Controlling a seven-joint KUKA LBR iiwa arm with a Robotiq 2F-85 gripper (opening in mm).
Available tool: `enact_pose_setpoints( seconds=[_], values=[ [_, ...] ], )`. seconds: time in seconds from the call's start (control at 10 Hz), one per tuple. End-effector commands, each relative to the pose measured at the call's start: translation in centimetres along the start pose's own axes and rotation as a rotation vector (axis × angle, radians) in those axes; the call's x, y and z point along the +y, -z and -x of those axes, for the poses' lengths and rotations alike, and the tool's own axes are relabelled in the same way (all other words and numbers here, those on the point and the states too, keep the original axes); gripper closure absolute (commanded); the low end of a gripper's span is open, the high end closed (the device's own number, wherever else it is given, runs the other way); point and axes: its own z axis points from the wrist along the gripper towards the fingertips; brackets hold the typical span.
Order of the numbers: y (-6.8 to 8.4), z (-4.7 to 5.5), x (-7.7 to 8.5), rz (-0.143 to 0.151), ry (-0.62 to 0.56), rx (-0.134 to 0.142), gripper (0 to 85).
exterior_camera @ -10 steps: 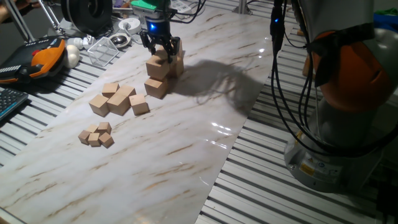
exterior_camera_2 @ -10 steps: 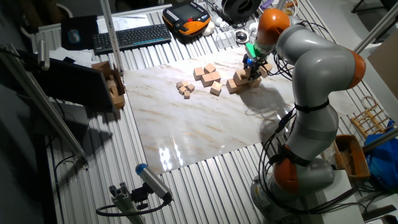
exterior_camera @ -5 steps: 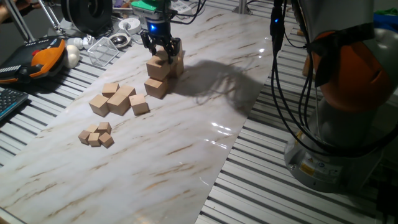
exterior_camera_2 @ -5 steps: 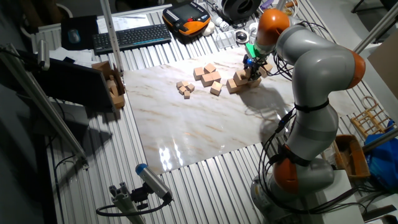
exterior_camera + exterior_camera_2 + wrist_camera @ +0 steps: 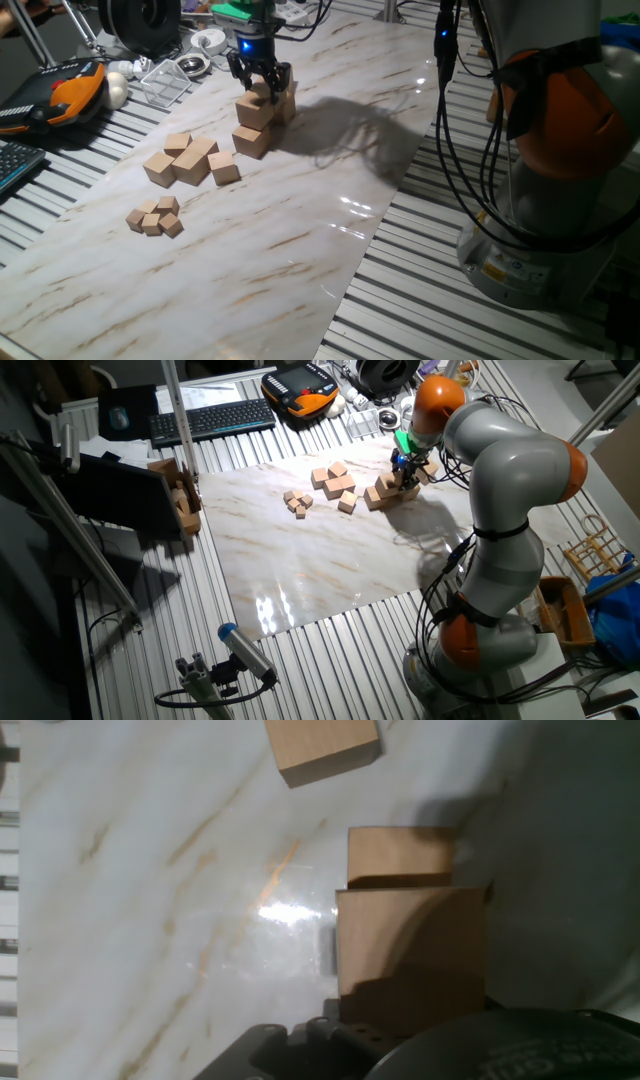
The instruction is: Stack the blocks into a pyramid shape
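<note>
Gripper [image 5: 259,78] directly above stacked blocks [image 5: 262,108] at far end of marble board [image 5: 300,230]. One block [image 5: 250,139] just before stack. Medium cubes [image 5: 188,160] left of it; tiny cubes [image 5: 155,217] nearer still. Keyboard [image 5: 212,420] behind board.

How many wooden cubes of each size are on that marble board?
Large plain wooden cubes by the claw: 4 visible
Medium wooden cubes: about 5
Tiny wooden cubes: about 5
Total: about 14; some may hide others.
</note>
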Motion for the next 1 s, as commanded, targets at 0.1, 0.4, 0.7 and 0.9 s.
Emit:
enact_pose_setpoints(
  seconds=[0.1,0.4,0.7,0.9],
  values=[
    [-0.11,-0.04,-0.03,0.0,-0.005,0.004,85.0],
    [-0.17,-0.08,-0.06,0.001,-0.005,0.005,85.0],
    [-0.17,-0.06,-0.06,0.001,-0.008,0.002,85.0],
    [-0.21,0.04,-0.09,0.001,-0.011,0.002,85.0]
  ],
)
